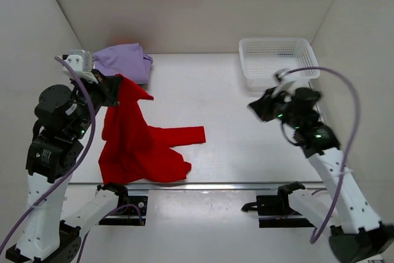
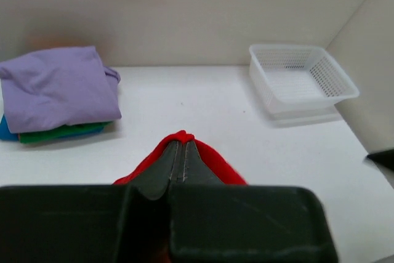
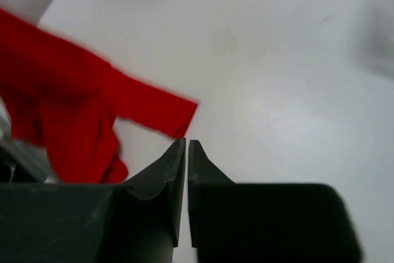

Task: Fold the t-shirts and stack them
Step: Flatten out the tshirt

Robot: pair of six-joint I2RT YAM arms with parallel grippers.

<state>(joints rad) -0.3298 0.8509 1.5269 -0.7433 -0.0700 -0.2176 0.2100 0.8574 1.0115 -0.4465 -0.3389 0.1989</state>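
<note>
Lavender t-shirt (image 1: pixel 123 60) lies folded far left of the white mesh basket (image 1: pixel 277 60), by the same back wall, stacked on a green t-shirt (image 2: pixel 61 132) & a teal-blue t-shirt (image 2: pixel 6 130). Left gripper (image 1: pixel 117 84), also well left of the basket & nearer the arm bases, is clamped on an edge of the red t-shirt (image 1: pixel 138 146). The cloth hangs from its jaws, the rest lying rumpled on the table (image 1: pixel 228 103) w/ one sleeve stretched toward the basket side. Right gripper (image 1: pixel 255 108) hovers just in front of the basket, near its left front corner, jaws pressed together w/ nothing btwn them.
</note>
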